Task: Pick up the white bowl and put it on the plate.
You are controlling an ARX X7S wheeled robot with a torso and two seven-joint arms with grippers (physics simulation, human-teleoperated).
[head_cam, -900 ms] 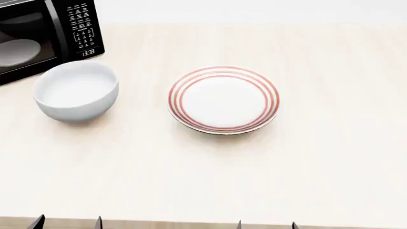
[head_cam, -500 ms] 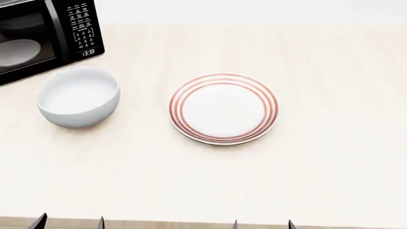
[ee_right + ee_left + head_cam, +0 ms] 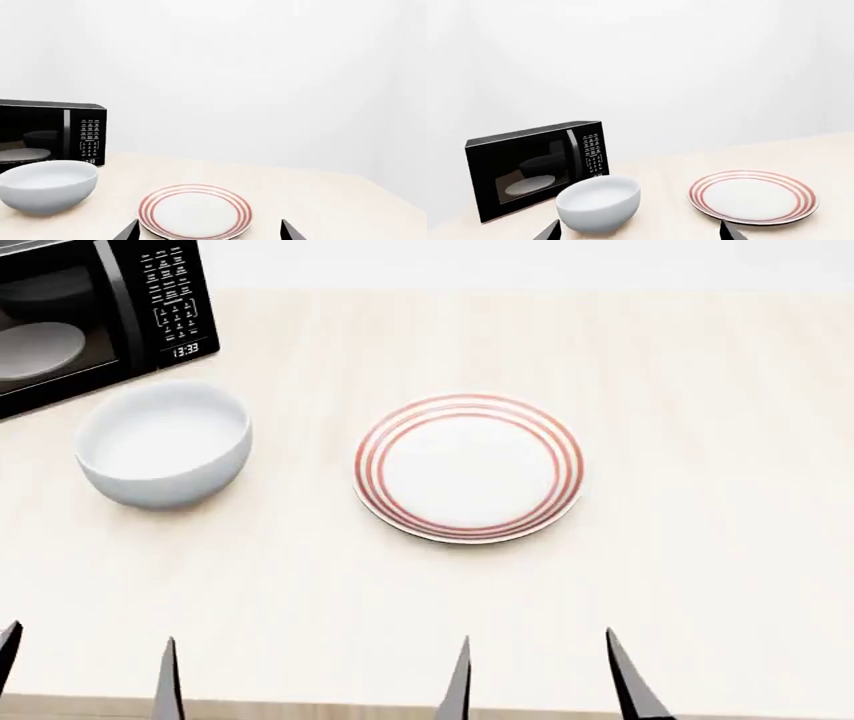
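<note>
The white bowl stands upright on the pale table, left of the red-ringed plate, with a gap between them. The left wrist view shows the bowl close ahead and the plate beside it. In the right wrist view the plate lies straight ahead and the bowl off to one side. My left gripper and right gripper are both open at the table's near edge, holding nothing, only their dark fingertips showing.
A black microwave stands at the table's back left, just behind the bowl, with a pale dish inside. The table's near edge runs under my fingertips. A plain white wall stands behind.
Both grippers' fingertips have come forward over the near edge of the table, reaching further into the head view. The bowl and plate keep their places since half a second ago.
</note>
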